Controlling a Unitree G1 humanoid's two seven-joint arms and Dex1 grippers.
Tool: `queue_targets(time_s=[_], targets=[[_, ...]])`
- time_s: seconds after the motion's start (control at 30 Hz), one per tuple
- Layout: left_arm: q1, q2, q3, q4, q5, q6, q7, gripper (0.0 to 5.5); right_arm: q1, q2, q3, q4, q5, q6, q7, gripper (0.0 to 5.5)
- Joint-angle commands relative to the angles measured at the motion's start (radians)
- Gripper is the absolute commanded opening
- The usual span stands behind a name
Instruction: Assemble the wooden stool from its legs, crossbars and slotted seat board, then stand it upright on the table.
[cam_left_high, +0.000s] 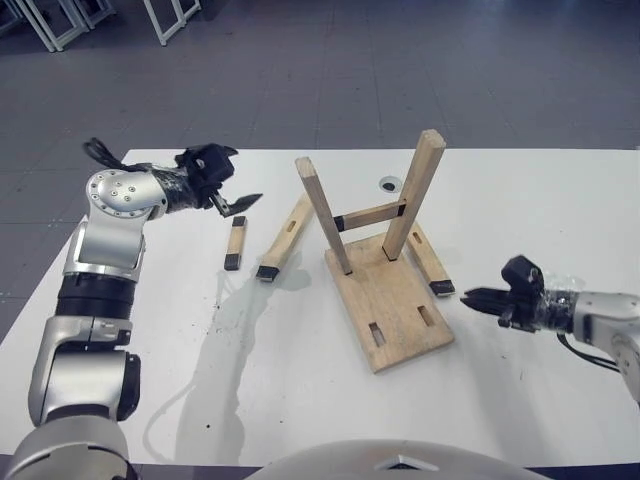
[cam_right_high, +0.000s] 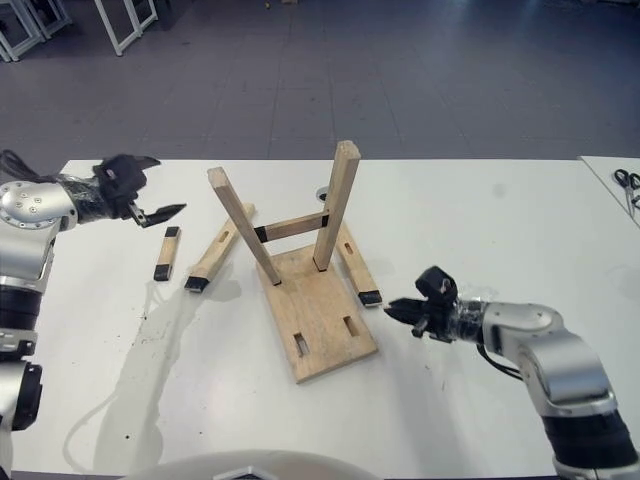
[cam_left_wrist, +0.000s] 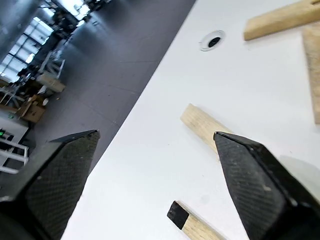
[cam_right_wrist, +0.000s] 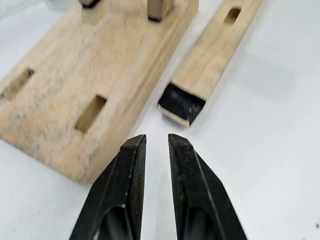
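**Half-built wooden stool, seat down, near the middle of the white table (cam_left_high: 560, 200)**

The pale slotted seat board (cam_left_high: 392, 305) lies flat, with two rectangular slots at its near end unfilled. Two square legs stand in its far end: the left standing leg (cam_left_high: 323, 213) tilts left and the right standing leg (cam_left_high: 414, 193) tilts right. They are joined partway up by a fitted crossbar (cam_left_high: 372, 215) with dark ends. A loose right leg (cam_right_wrist: 210, 65), slotted and black-tipped, lies just beside the board's right edge. A loose left leg (cam_left_high: 285, 237) lies to the board's left, and beyond it a short loose crossbar (cam_left_high: 236, 243). The left gripper (cam_left_high: 248, 176) hovers above the table near that crossbar, fingers spread wide and empty. The right gripper (cam_right_wrist: 156, 136) sits low to the right of the board, pointing at the right leg's black tip, with a narrow gap between its fingers and nothing in it.
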Motion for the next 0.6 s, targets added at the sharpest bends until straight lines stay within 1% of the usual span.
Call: queue_targets(time_s=[0.03, 0.1, 0.17, 0.27, 0.37, 0.5, 0.57, 0.6], targets=[[0.019, -0.212, 0.212, -0.480, -0.025, 0.562, 0.349, 3.76, 0.064, -0.072, 0.235, 0.014, -0.282, -0.181, -0.066, 0.79], [-0.046, -0.253, 0.212, -0.507, -0.021, 0.641, 0.404, 3.76, 0.034, -0.015, 0.298, 0.004, -0.317, -0.185, -0.089, 0.79], [-0.114, -0.276, 0.191, -0.527, -0.022, 0.716, 0.439, 3.76, 0.003, 0.046, 0.343, -0.086, -0.285, -0.147, -0.082, 0.79], [-0.185, -0.291, 0.146, -0.510, -0.019, 0.773, 0.482, 3.76, -0.026, 0.095, 0.361, -0.179, -0.235, -0.085, -0.080, 0.79], [-0.231, -0.303, 0.125, -0.478, -0.028, 0.780, 0.503, 3.76, -0.054, 0.098, 0.351, -0.173, -0.237, -0.063, -0.087, 0.79], [-0.286, -0.293, 0.126, -0.422, -0.050, 0.754, 0.500, 3.76, -0.083, 0.080, 0.287, -0.129, -0.243, -0.061, -0.101, 0.79], [-0.335, -0.310, 0.138, -0.375, -0.096, 0.736, 0.469, 3.76, -0.113, 0.105, 0.262, -0.179, -0.200, -0.024, -0.096, 0.79], [-0.361, -0.321, 0.137, -0.345, -0.122, 0.725, 0.450, 3.76, -0.134, 0.138, 0.252, -0.213, -0.161, 0.007, -0.098, 0.79]])
